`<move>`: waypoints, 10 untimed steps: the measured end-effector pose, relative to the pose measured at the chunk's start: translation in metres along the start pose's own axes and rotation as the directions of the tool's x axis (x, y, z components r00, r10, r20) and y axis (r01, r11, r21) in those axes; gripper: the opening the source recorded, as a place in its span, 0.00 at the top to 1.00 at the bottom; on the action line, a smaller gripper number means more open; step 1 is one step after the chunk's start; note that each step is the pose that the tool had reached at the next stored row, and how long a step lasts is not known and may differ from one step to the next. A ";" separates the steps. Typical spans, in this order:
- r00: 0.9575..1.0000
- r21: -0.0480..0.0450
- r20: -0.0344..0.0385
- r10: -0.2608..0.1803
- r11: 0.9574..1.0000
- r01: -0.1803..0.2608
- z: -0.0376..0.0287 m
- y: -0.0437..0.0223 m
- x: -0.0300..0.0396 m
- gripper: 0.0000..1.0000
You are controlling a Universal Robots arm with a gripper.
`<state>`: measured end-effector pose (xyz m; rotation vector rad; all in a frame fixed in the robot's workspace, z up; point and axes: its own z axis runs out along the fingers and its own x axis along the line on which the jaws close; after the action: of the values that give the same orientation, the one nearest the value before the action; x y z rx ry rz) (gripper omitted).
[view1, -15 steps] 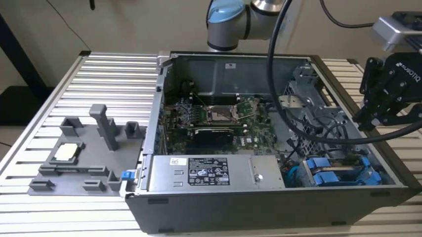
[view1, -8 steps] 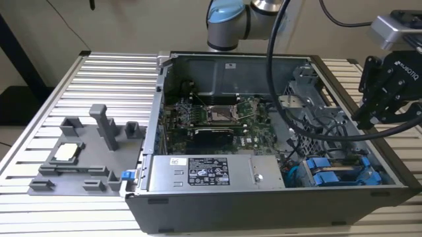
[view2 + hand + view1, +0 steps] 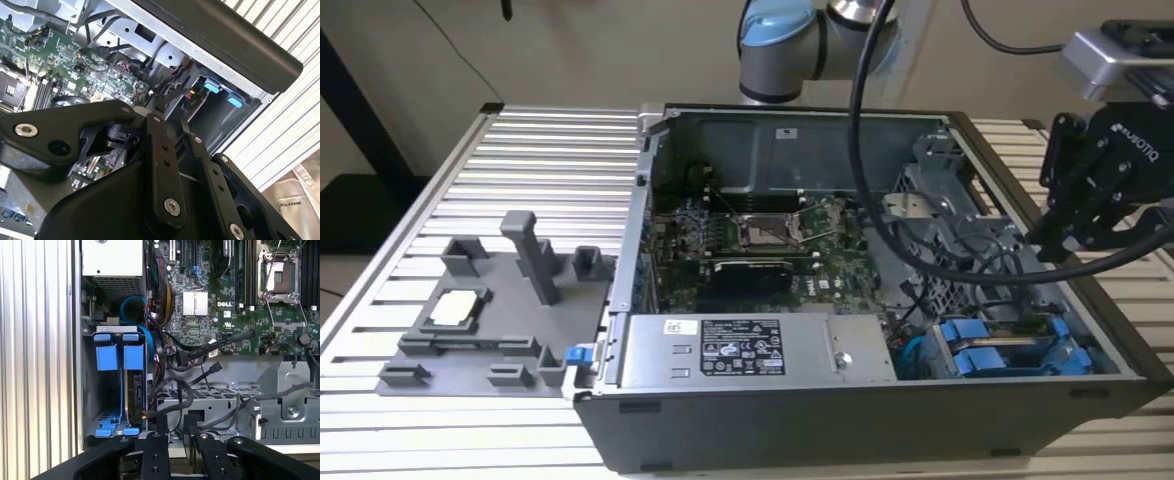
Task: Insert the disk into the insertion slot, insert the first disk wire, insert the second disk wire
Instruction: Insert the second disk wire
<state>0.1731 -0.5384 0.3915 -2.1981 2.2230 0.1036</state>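
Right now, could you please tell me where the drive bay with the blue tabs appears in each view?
Exterior view: the drive bay sits in the near corner of the case, on the exterior view's right, beside the labelled silver box.
First wrist view: it stands between the ribbed table and the cable bundle.
Second wrist view: its blue tabs sit under the dark case rim.
Shared landmark: the green motherboard.

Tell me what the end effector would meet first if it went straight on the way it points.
Probably the loose black cables lying across the grey metal cage, straight ahead of the end effector in the first wrist view. The insertion slot sits off that line. Depth is unclear.
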 end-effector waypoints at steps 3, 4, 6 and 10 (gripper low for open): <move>1.000 0.000 0.000 0.000 1.000 0.000 0.0002 0.0051 0.0001 0.73; 1.000 0.000 0.000 0.000 1.000 0.000 0.0002 0.0070 0.0001 0.73; 1.000 0.000 0.000 0.000 1.000 0.000 0.0004 0.0112 0.0001 0.73; 1.000 0.000 0.000 0.000 1.000 0.000 0.0007 0.0198 0.0001 0.73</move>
<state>0.1533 -0.5383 0.3915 -2.1981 2.2230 0.1035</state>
